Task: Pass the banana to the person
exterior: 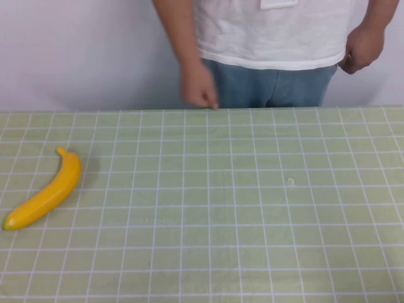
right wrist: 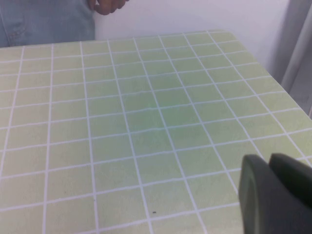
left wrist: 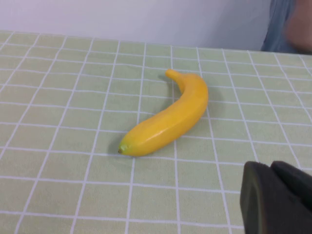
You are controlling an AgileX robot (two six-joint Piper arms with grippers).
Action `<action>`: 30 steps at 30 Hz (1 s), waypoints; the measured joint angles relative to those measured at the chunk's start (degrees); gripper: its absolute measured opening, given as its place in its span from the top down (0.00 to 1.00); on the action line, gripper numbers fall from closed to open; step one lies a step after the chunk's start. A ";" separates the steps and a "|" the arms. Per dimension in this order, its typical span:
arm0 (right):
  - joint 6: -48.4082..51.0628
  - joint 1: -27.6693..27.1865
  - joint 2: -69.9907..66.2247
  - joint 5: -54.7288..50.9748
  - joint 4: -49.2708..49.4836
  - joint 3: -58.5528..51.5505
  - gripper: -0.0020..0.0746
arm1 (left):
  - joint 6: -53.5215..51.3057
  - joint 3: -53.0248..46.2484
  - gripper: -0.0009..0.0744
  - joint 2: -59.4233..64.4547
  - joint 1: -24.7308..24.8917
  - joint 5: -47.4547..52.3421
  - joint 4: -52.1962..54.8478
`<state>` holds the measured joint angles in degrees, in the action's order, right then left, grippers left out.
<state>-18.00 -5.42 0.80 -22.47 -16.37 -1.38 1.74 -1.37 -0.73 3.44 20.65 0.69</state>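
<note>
The yellow banana (exterior: 47, 192) lies on the green checked table (exterior: 252, 208) at the left, stem pointing away from me. It also shows in the left wrist view (left wrist: 170, 119). My left gripper (left wrist: 269, 168) is shut and empty, short of the banana and apart from it. My right gripper (right wrist: 268, 161) is shut and empty over bare table on the right side. Neither gripper shows in the high view. The person (exterior: 271, 38) in a white T-shirt and blue jeans stands behind the far table edge, one hand (exterior: 201, 85) hanging near the edge.
A pale wall rises behind the table. The person's other hand (exterior: 363, 49) is a fist at the hip. The table's right far corner (right wrist: 226, 33) shows in the right wrist view, with a grey curtain (right wrist: 298, 53) beyond it.
</note>
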 joint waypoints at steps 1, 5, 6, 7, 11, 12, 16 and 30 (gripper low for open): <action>0.00 0.00 0.00 0.00 0.00 0.00 0.99 | 0.00 0.00 0.99 0.00 0.00 0.00 0.00; 0.00 0.00 0.00 0.00 0.00 0.00 0.99 | 0.00 0.00 0.99 0.00 0.00 0.00 0.00; 0.00 0.00 0.00 0.00 0.00 0.00 0.99 | 0.00 0.00 0.99 0.00 0.00 0.00 0.00; 0.00 0.00 0.00 0.00 0.00 0.00 0.99 | 0.00 0.00 0.99 0.00 0.00 0.00 0.00; 0.00 0.00 0.00 0.00 0.00 0.00 0.99 | 0.00 0.00 0.99 0.00 0.00 0.00 0.00; 0.00 0.00 0.00 0.00 0.00 0.00 0.99 | 0.00 0.00 0.99 0.00 0.00 0.00 0.00; 0.00 0.00 0.00 0.00 0.00 0.00 0.99 | 0.00 0.00 0.99 0.00 0.00 0.00 0.00; 0.00 0.00 0.00 0.00 0.00 0.00 0.99 | 2.34 -0.10 0.99 0.00 0.00 -2.71 0.00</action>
<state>-18.00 -5.42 0.80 -22.47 -16.37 -1.38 4.08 -1.48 -0.73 3.44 17.94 0.69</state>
